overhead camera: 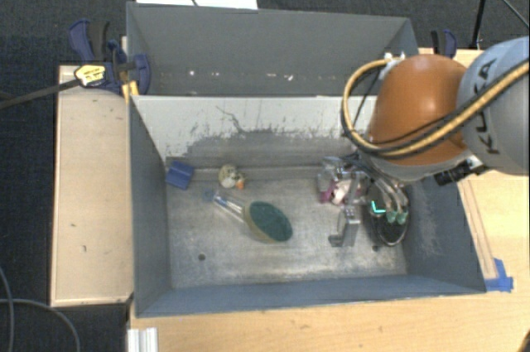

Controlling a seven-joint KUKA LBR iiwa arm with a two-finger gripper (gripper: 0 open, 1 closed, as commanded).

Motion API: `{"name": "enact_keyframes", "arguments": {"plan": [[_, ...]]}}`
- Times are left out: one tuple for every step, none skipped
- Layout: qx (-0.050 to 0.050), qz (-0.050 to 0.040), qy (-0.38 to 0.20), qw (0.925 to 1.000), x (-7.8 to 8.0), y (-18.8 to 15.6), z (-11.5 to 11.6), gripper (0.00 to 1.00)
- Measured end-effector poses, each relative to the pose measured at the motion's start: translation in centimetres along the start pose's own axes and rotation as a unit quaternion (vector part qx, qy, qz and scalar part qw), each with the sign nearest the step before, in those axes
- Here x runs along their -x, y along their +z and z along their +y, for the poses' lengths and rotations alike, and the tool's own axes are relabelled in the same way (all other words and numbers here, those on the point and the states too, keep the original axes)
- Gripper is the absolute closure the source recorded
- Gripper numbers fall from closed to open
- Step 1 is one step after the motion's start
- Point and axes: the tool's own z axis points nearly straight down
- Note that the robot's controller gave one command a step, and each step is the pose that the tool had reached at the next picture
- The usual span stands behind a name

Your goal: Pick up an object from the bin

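My gripper [344,224] is low over the right part of the bin floor, under the orange wrist cover. A small pink and white thing [335,191] sits right against its upper left side; whether it is held I cannot tell. Just to the right of the gripper lies a dark rounded thing with green marks [387,226]. A brush with a green oval head [270,221] and a clear handle lies on the floor to the left, well apart from the gripper.
A small blue block [179,174] rests near the back left corner. A little round pale thing [229,176] lies beside it along the back wall. The arm and its cables hang over the bin's right side.
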Motion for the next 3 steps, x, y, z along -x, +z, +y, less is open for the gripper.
{"name": "enact_keyframes", "arguments": {"plan": [[-0.001, -0.0071, -0.092, 0.9957, 3.7, 11.4, -9.6, 0.00], [-0.002, -0.0019, -0.350, 0.9367, -2.5, 8.4, -13.8, 0.00], [-0.002, -0.0040, -0.518, 0.8553, 1.5, 8.4, -13.8, 0.00]]}}
